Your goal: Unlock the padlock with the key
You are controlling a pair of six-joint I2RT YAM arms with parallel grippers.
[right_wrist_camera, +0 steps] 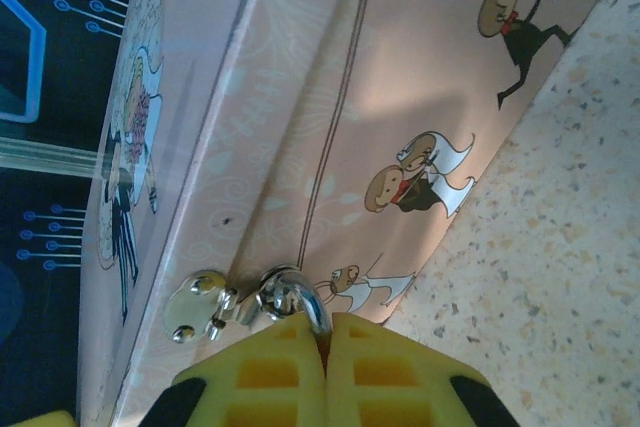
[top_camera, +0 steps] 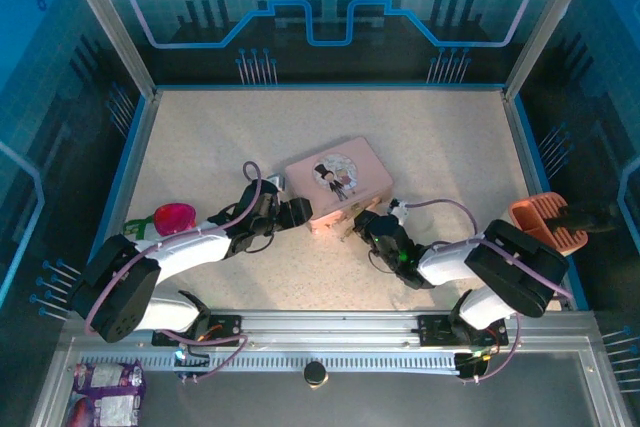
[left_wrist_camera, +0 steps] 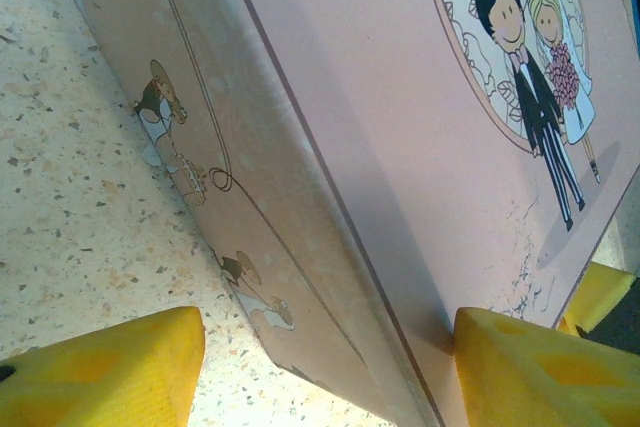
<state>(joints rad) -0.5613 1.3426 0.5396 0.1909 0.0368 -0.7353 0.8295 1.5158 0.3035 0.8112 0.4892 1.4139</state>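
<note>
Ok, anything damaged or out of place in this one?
Only wear: the tin has scuffed print near its lid's corner and chipped paint along its side, in the left wrist view. Otherwise nothing stands out. The right gripper is shut on what looks like the padlock, only its silver shackle showing.

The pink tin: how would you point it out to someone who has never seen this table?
Look at the speckled beige table; near its middle lies a flat rectangular tin. Unlike the magenta bowl to its left and the orange ribbed piece at the right edge, it is pale pink with a cartoon bride and groom on its lid.
</note>
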